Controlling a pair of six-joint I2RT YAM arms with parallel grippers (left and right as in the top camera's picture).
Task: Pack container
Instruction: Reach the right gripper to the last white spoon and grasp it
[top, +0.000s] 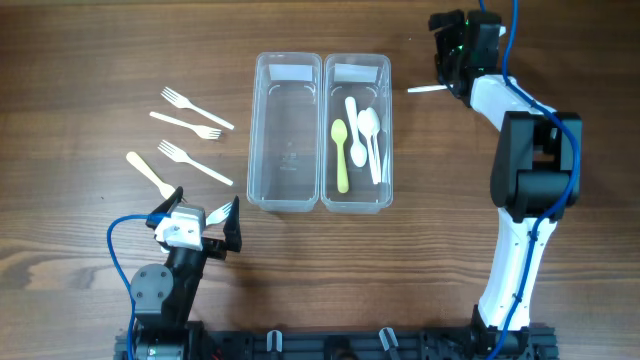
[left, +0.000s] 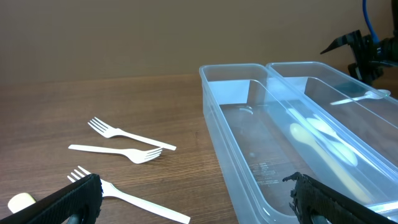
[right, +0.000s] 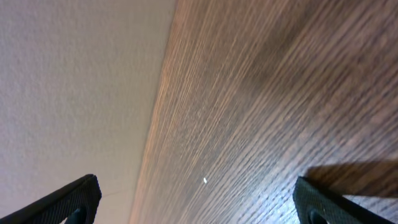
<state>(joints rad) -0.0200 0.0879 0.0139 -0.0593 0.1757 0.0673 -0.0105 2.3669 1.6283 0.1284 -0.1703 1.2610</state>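
Observation:
Two clear plastic containers stand side by side mid-table. The left one (top: 254, 130) is empty. The right one (top: 389, 130) holds a yellow spoon (top: 341, 155) and white spoons (top: 370, 135). Three white forks (top: 186, 127) and a cream utensil (top: 148, 172) lie left of them; the forks also show in the left wrist view (left: 127, 134). My left gripper (top: 200, 207) is open and empty, raised near the front, between the forks and the empty container (left: 214, 106). My right gripper (top: 450, 62) is open and empty at the far right; a white utensil (top: 425, 89) lies just beside it.
The right wrist view shows only bare wood table (right: 261, 93) and a pale wall (right: 74, 81). The right arm's white and black links (top: 530, 150) stretch along the table's right side. The left arm's base (top: 160, 290) sits at the front left.

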